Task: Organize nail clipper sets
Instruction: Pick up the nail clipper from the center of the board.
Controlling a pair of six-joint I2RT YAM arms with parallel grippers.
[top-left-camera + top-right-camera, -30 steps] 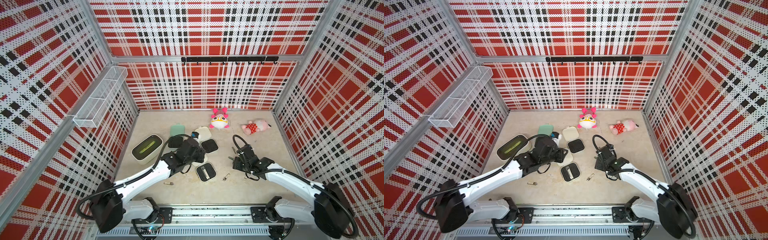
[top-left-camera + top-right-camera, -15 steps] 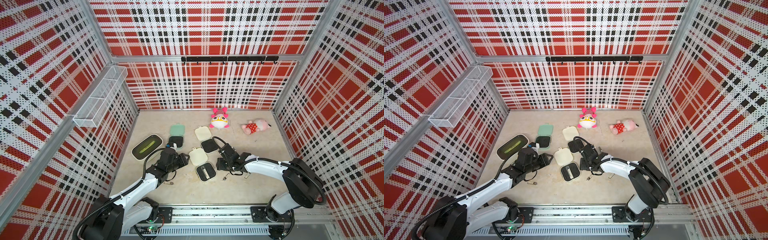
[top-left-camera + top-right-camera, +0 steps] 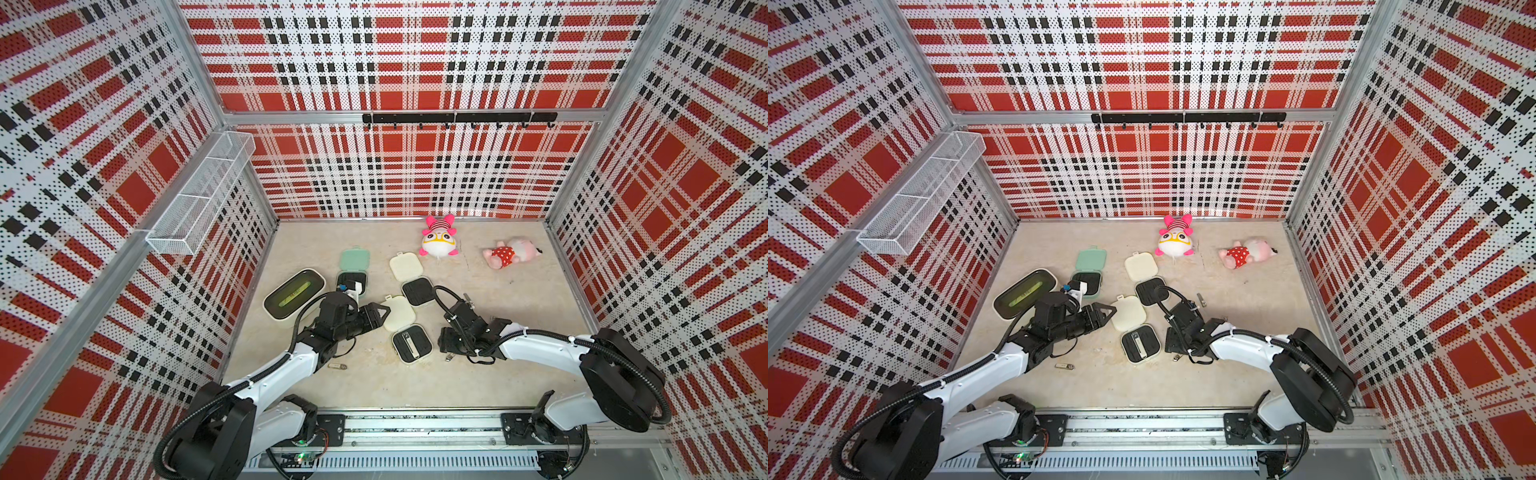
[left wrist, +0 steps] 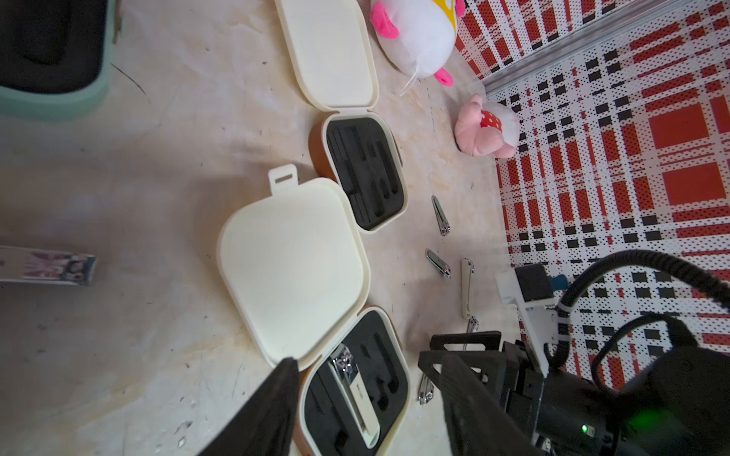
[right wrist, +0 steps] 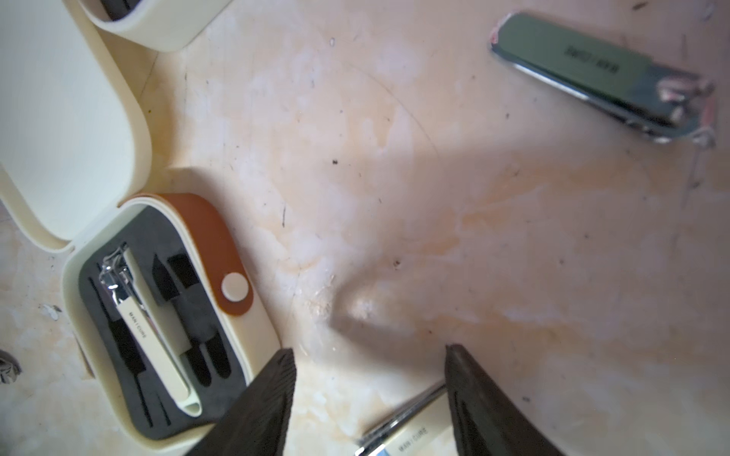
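Three nail clipper sets lie open: a mint case (image 3: 351, 282), a far cream case (image 3: 417, 291) with bare black slots, and a near cream case (image 3: 411, 344) holding a cream-handled clipper (image 4: 355, 395). My left gripper (image 3: 376, 313) is open and empty, low beside the near case's lid (image 4: 292, 268). My right gripper (image 3: 451, 343) is open just right of that case. A cream clipper (image 5: 411, 426) lies on the floor between its fingers, close to one finger (image 5: 474, 395). Loose clippers lie nearby: a green one (image 5: 604, 75) and silver ones (image 4: 440, 215).
A cream bin (image 3: 293, 297) with a dark green inside stands left of the mint case. One small clipper (image 3: 336, 366) lies on the floor under the left arm. Two pink plush toys (image 3: 438, 241) (image 3: 511, 255) sit at the back. Plaid walls enclose the floor.
My left gripper drew back from the cases, opened, and now sits beside the near cream lid. My right gripper moved left towards the near cream case and settled over a floor clipper.
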